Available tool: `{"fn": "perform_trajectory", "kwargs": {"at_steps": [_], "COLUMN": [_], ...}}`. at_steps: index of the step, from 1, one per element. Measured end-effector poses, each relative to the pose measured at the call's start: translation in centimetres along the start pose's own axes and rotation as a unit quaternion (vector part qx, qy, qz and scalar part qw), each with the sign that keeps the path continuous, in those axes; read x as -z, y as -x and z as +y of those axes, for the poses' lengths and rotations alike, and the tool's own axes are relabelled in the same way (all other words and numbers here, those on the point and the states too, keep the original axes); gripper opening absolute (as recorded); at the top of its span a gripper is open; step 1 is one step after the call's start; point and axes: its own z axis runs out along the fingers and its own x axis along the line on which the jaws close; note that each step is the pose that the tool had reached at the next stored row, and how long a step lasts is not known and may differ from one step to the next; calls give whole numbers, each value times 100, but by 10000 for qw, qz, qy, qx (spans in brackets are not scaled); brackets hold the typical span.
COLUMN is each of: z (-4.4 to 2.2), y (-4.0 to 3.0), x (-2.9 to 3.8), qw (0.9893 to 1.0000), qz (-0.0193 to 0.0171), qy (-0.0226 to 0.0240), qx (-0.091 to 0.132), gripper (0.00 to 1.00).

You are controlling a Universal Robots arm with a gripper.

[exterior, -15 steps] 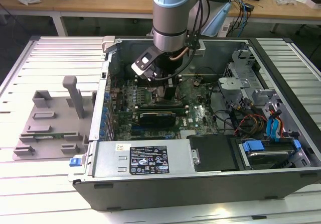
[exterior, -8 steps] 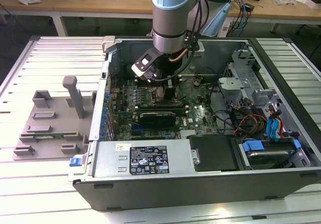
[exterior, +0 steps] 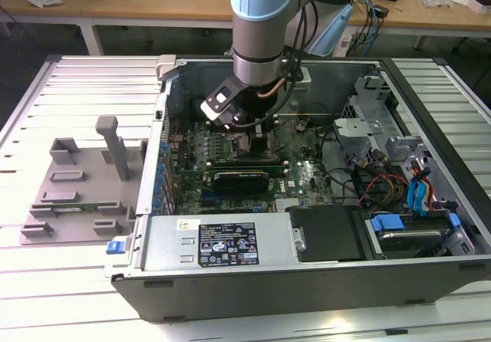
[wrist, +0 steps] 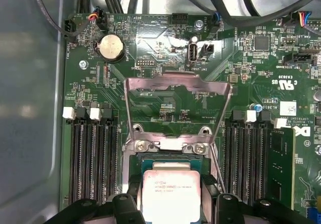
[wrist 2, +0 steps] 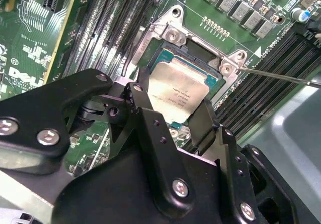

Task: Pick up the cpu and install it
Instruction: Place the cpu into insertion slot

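Claw: the gripper (wrist 2: 170, 103) is clamping its two black fingers (wrist 2: 142, 101) on opposite edges of the cpu.
Cpu: the cpu (wrist 2: 179, 89) is lying silver side up between the fingers, over the socket (wrist 2: 173, 32); I cannot tell if it is seated or just above.
Plate: the metal plate (wrist: 178, 101) is standing open beyond the socket.
Arm: the arm is reaching down into the open case (exterior: 230, 281), over the board (exterior: 307, 177).

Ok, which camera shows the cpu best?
The second wrist view: the cpu shows almost whole, at the open socket frame. The first wrist view crops the cpu at the picture's edge; in the exterior view the arm hides it.
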Motion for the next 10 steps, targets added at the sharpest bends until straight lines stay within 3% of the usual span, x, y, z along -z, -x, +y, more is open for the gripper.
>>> {"fn": "perform_trajectory", "kwargs": {"at_steps": [10], "z": [-7], "y": [-2], "x": [-9], "qw": [10000], "qz": [-1], "qy": [0], "qx": [-3], "gripper": [55]}}
